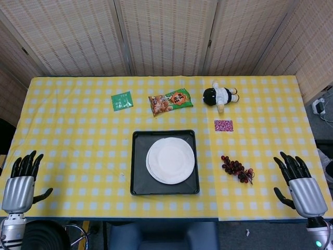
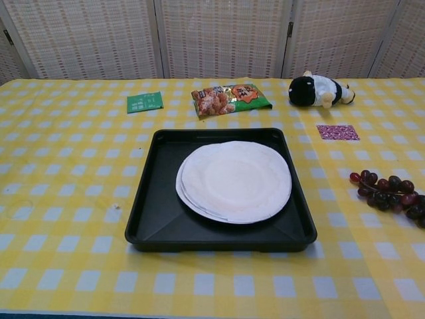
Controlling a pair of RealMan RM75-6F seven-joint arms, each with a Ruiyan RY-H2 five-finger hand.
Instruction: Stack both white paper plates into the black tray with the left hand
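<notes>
Inspecting, we find both white paper plates (image 1: 170,160) stacked in the black tray (image 1: 138,177) — well apart from either hand's fingers; left hand (image 1: 18,183) and right hand (image 1: 300,186) spread, holding nothing.

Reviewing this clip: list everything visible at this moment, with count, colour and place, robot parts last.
paper plates: two, white, stacked in the tray
tray: one, black, table centre
snack bag: one, orange and green, behind the tray
green packet: one, green, left of the snack bag
plush doll: one, black and white, right of the snack bag
pink card: one, pink, in front of the doll
grapes: one bunch, dark red, right of the tray
left hand: silver and black, near left table corner, empty
right hand: silver and black, near right table corner, empty
</notes>
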